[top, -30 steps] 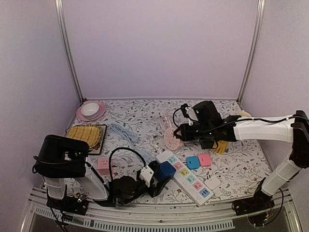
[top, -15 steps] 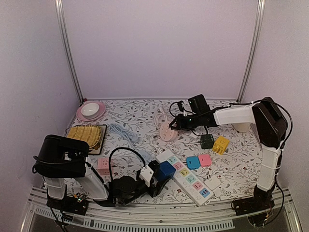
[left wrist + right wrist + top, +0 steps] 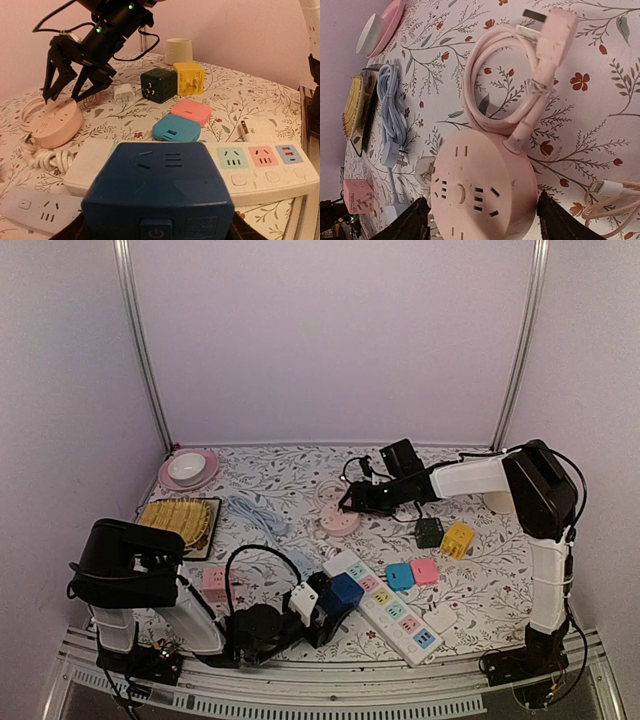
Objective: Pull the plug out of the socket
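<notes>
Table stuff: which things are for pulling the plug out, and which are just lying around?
For the job:
blue plug
round pink socket
left hand, holding the plug

Just lying around:
white strip
yellow cube
dark cube
pink plate
blue cable

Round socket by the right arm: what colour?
Pale pink; the round socket shows best in the right wrist view.

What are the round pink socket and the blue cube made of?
The round pink socket is likely hard plastic, smooth and matte; its slots have clean moulded edges. Its pink cord looks like softer, rubbery plastic, since it bends in loops. The blue cube is probably hard plastic too, with a soft sheen on its rounded edges.
</notes>
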{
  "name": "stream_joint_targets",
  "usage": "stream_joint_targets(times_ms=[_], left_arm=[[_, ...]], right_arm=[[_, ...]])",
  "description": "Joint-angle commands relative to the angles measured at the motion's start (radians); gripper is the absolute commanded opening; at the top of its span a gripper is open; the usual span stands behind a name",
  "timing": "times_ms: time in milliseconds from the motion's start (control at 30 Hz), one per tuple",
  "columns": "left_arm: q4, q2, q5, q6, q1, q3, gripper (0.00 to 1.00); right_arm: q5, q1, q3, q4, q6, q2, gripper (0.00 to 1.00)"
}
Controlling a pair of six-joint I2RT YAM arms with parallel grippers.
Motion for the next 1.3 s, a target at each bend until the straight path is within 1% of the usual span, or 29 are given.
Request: stream_joint_targets(times_ms=[0,133,333,500,667,733,800,900,1033,1133,1267], left_arm=[[0.044,-0.015,-0.003,0.006,-0.01,0.002,0.24],[0.032,-0.015,0.001,0.007,-0.011,0.011,0.24],[0.011,-0.009,0.011,0.01,-0.011,0.026,0.25],[0.001,-0.01,0.014,0.011,-0.011,0.033,0.25],[-0.011,-0.008,0.019,0.013,-0.013,0.039,0.25],[-0.017,-0.01,0.02,0.012,-0.014,0.04,0.26],[-0.021,-0.01,0.019,0.012,-0.015,0.041,0.27],[-0.04,-0.007,0.019,0.012,-0.017,0.053,0.27],[-0.084,0.003,0.022,0.016,-0.018,0.088,0.27],[-0.116,0.006,0.021,0.022,-0.021,0.107,0.26],[-0.122,-0.018,0.003,0.027,-0.034,0.093,0.27]], right_arm=[[0.071,0.003,-0.007,-0.026,-0.042,-0.073,0.77],[0.144,0.003,-0.038,-0.065,-0.076,-0.141,0.83],[0.213,0.017,-0.167,-0.058,-0.094,-0.268,0.85],[0.261,0.046,-0.36,-0.011,-0.084,-0.403,0.86],[0.301,0.053,-0.561,0.054,-0.045,-0.577,0.86],[0.329,0.053,-0.634,0.055,-0.037,-0.655,0.86],[0.371,0.054,-0.696,0.031,-0.038,-0.738,0.86],[0.45,0.053,-0.771,-0.022,-0.038,-0.88,0.89],[0.484,0.053,-0.871,-0.061,-0.032,-1.053,0.94],[0.49,0.053,-0.905,-0.1,-0.034,-1.121,0.96],[0.505,0.053,-0.924,-0.138,-0.042,-1.157,0.96]])
